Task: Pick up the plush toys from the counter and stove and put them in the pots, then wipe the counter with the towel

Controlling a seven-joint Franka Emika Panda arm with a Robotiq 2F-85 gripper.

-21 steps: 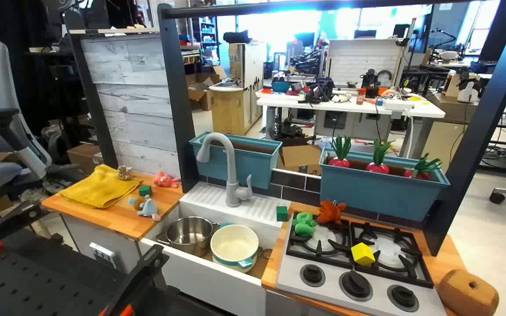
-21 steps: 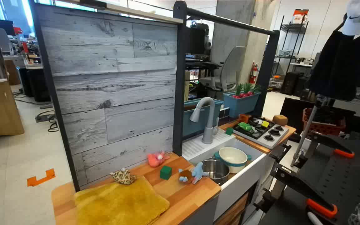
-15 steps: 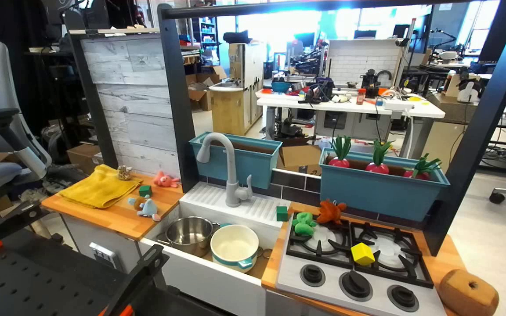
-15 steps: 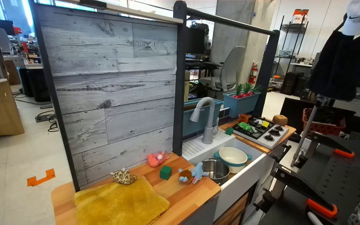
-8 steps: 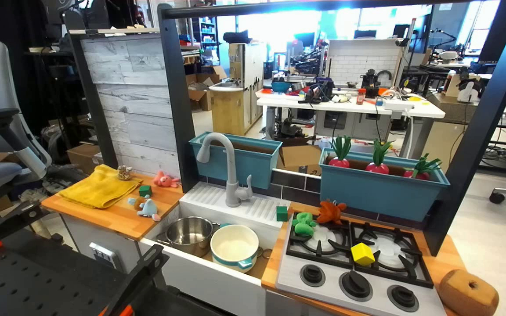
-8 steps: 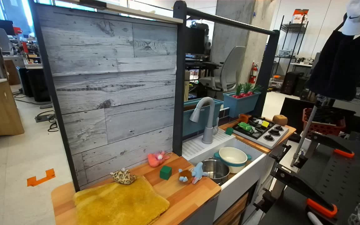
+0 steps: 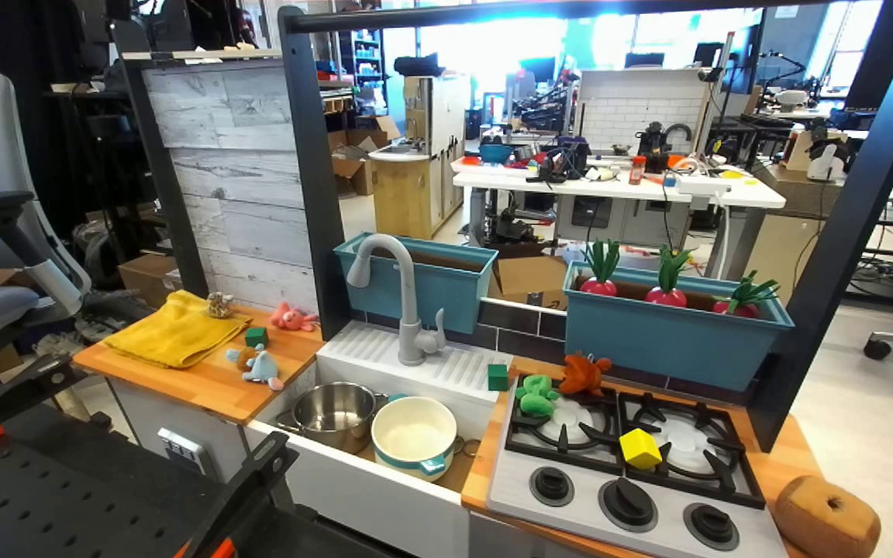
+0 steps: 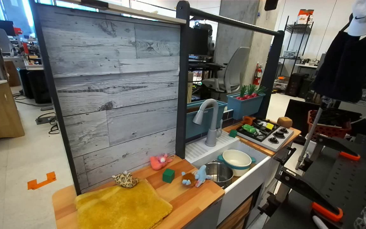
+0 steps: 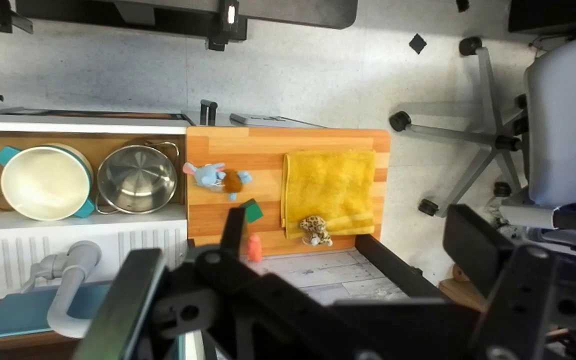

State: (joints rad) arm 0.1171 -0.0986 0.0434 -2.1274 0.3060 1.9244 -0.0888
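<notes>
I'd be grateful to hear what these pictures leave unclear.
Yellow towel: near end cut off by an exterior view's bottom edge.
Counter beneath that towel: covered by it in every view.
Pink plush toy: wrist view, partly hidden by the gripper.
Orange plush toy: too small in an exterior view to tell which animal.

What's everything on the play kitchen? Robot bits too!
Towel: 1, yellow, counter
Spotted plush: 1, tan, on towel
Corner plush: 1, pink, counter
Two-tone plush: maybe 1, blue and brown, counter
Other plushes: 2, green and orange, at stove
Pots: 2, silver and cream, sink
Cubes: 2, green, counter and beside stove
Block: 1, yellow, stove
Planters: 2, teal, along back
Radishes: 3, red, in planter
Faucet: 1, grey, behind sink
Lump: 1, brown, beside stove
Claw: 1, black, open, wrist view
</notes>
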